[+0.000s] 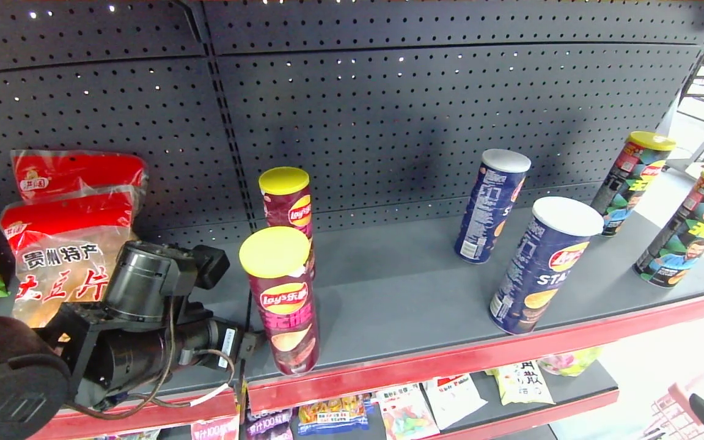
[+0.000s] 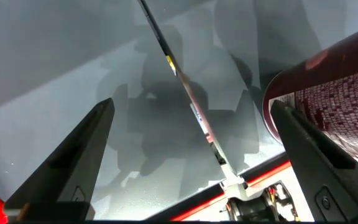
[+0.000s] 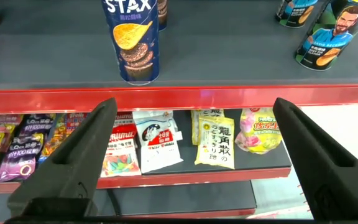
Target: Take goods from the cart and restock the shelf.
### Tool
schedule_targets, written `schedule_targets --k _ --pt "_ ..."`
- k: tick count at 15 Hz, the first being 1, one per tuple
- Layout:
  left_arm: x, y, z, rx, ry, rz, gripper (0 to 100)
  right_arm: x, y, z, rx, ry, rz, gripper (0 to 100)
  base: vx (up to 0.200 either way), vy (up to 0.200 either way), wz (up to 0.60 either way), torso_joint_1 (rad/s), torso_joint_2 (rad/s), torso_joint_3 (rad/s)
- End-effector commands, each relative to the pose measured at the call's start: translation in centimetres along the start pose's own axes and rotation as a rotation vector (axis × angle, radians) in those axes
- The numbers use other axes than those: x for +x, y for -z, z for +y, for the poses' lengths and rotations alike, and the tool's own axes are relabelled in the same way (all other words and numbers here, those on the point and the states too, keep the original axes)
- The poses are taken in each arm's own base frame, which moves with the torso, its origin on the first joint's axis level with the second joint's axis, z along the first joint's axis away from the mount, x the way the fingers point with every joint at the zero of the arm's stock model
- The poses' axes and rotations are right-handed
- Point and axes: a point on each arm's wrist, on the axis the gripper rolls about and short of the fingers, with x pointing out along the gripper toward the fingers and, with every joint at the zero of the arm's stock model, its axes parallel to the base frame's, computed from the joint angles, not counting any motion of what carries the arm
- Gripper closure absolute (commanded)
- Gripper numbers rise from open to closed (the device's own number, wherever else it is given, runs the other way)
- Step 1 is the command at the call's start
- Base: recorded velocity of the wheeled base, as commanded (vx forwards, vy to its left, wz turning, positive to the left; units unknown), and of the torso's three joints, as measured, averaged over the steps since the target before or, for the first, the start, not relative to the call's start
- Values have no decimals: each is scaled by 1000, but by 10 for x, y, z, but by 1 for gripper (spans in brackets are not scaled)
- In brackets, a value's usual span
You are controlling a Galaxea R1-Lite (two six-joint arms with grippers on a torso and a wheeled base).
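Two maroon chip cans with yellow lids stand on the grey shelf (image 1: 401, 293), one at the front edge (image 1: 282, 299) and one behind it (image 1: 286, 205). My left arm (image 1: 144, 305) sits low at the shelf's front, just left of the front can. My left gripper (image 2: 191, 106) is open over bare shelf, and that maroon can (image 2: 334, 93) stands just outside one finger. My right gripper (image 3: 194, 102) is open and holds nothing, facing the shelf's red front lip below a blue can (image 3: 132, 40).
Two blue cans (image 1: 538, 269) (image 1: 492, 205) and two black-green cans (image 1: 633, 180) (image 1: 688, 229) stand to the right. Red-topped bags (image 1: 65, 244) lean at the far left. Snack packets (image 3: 213, 137) lie on the lower shelf. A pink cart corner (image 1: 694, 397) shows at bottom right.
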Motion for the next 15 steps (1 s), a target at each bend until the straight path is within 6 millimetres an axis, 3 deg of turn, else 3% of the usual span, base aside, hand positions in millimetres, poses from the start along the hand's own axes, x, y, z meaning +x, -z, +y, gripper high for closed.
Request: schedule_targets --k 1,2,5,6,7,8,10,12,15 --pt "-5 -1 3 -10 -13 -17 0 1 0 1 -2 -18 7 0 0 0 0 0 0 0" --pt "-14 -4 9 -25 -39 -48 0 4 -2 2 -4 -54 22 0 0 0 0 0 0 0" --pt "-64 -11 30 -91 -122 -196 0 28 -27 3 -24 -90 87 0 0 0 0 0 0 0" --pt "-93 -8 34 -110 -122 -243 0 43 -35 5 -29 -99 136 0 0 0 0 0 0 0" --pt "-105 -6 36 -110 -136 -260 0 47 -36 5 -31 -99 153 0 0 0 0 0 0 0" --pt "-146 3 39 -96 -144 -279 0 57 -37 6 -43 -94 188 0 0 0 0 0 0 0" --pt "-193 21 44 -90 -159 -225 0 64 -40 6 -69 -93 213 0 0 0 0 0 0 0" --pt "-215 34 46 -93 -160 -240 0 66 -37 6 -72 -89 230 0 0 0 0 0 0 0" --pt "-223 41 49 -111 -225 -275 0 61 -31 3 -110 -55 234 0 0 0 0 0 0 0"
